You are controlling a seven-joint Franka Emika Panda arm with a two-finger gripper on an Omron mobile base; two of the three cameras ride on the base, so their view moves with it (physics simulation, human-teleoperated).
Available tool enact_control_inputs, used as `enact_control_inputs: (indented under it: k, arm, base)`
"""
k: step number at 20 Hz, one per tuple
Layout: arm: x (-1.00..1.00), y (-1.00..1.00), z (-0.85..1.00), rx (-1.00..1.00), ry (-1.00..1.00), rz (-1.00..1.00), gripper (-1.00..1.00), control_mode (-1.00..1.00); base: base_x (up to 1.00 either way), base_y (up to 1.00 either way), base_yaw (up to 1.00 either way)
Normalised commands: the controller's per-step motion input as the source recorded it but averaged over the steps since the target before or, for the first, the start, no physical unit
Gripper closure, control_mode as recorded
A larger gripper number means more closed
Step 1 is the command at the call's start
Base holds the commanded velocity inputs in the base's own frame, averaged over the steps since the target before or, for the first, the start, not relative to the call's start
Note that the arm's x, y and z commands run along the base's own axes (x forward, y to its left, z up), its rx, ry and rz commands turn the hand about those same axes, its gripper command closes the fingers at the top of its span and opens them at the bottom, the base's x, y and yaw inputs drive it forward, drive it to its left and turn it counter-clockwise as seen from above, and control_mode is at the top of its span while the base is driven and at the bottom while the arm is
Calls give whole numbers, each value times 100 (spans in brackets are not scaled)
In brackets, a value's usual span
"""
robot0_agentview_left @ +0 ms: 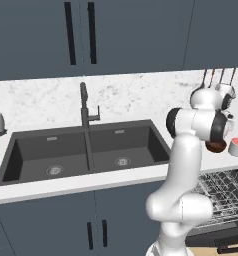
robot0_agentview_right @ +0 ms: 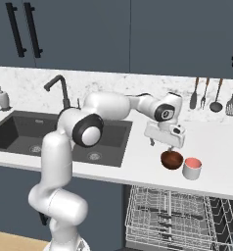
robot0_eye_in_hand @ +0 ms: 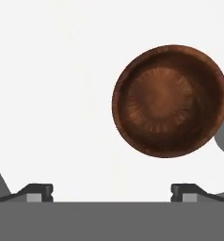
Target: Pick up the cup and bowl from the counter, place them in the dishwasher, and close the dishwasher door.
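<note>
1. Two dark fingertips (robot0_eye_in_hand: pixel 38 190) sit far apart at the bottom of my hand view, so I read the gripper (robot0_eye_in_hand: pixel 112 192) as fully open, holding nothing and touching nothing.
2. I see the gripper (robot0_agentview_right: pixel 162 142) hanging above the counter (robot0_agentview_right: pixel 138 157), pointing down, just left of and over the bowl (robot0_agentview_right: pixel 172 160).
3. Bowl (robot0_eye_in_hand: pixel 169 100) lies ahead of the fingertips and toward the right one in my hand view, clear of both, upright, empty, dark reddish-brown.
4. Cup (robot0_agentview_right: pixel 192 168) stands just beside the bowl on its right in the right base view, salmon inside visible, apart from the gripper.
5. From the left base view I get the bowl (robot0_agentview_left: pixel 215 146) partly hidden behind the arm, cup (robot0_agentview_left: pixel 237 146) next to it.
6. Dishwasher (robot0_agentview_right: pixel 172 215) is open below the counter, wire rack pulled out, right under the cup and bowl.
7. Sink (robot0_agentview_right: pixel 30 135) lies to the left, well apart from the gripper.
</note>
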Motion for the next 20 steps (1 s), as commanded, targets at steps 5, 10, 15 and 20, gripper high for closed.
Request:
enact_control_inputs:
  k: [5,10,15,20]
  arm:
    - [-12,0,-29,-7,-25,29,-100,-100]
    - [-11,0,0,0,-35,22,-100,-100]
    - [5,0,-1,-8,-7,10,-100,-100]
    - [10,0,0,-6,5,2,-100,-100]
  base:
    - [0,0,0]
    - [0,0,0]
    - [0,0,0]
    - [0,0,0]
